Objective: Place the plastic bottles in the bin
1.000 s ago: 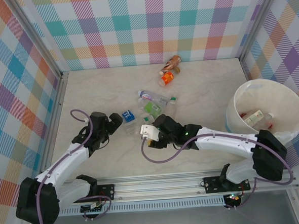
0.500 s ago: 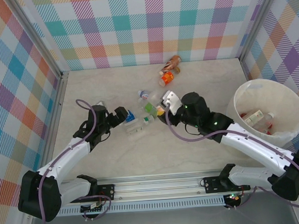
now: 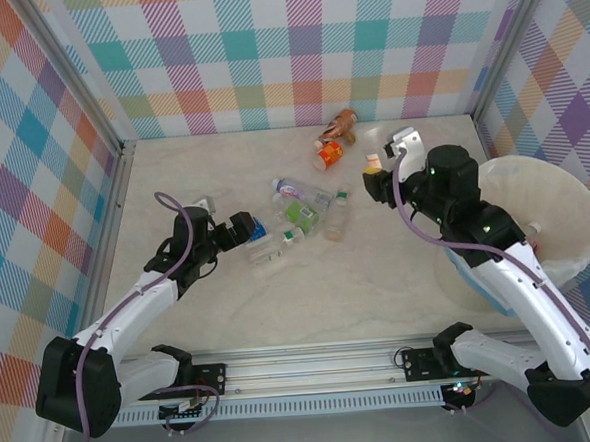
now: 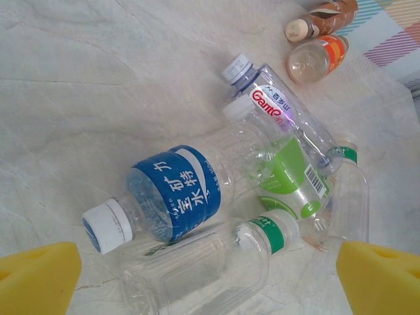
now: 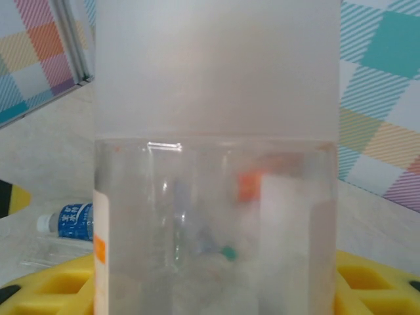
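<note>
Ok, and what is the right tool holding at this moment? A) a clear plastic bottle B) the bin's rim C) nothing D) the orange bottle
A: in the right wrist view a clear bottle sits clamped between the yellow pads of the right tool.

White arms (image 3: 130, 311), black joints (image 3: 70, 390) (purple cables (image 3: 183, 238))

Close bottle (image 5: 216, 197) blurred, cropped top and bottom, bin (image 3: 559, 190) partly behind right arm (image 3: 513, 268), its contents indistinct.
</note>
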Robot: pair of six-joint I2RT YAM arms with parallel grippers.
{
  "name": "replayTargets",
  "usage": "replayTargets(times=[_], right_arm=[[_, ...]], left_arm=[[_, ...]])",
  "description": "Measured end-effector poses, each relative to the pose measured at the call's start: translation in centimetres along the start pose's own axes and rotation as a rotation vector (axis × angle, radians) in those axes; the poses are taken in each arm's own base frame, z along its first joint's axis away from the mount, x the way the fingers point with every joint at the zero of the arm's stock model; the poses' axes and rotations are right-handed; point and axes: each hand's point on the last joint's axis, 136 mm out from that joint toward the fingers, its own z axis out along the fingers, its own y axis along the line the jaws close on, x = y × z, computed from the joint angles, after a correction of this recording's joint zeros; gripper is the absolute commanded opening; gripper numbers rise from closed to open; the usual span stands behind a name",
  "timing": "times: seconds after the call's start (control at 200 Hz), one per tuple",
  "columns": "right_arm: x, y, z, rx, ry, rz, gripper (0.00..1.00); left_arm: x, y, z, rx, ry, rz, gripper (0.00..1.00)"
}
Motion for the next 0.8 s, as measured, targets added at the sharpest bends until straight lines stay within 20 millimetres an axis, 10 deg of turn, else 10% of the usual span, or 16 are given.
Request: replayTargets(times=[0.375, 0.8], right_arm=[[0.3, -9.9, -7.3, 0.376, 0.027, 0.149, 0.53], [6.7, -16.3, -11.0, 0.696, 0.201, 0.273, 0.54]], left_arm=[[1.1, 1.1, 1.5, -0.058, 0.062, 0.0, 1.0], [2.6, -0.7, 2.5, 0.056, 0.151, -0.002, 1.0]])
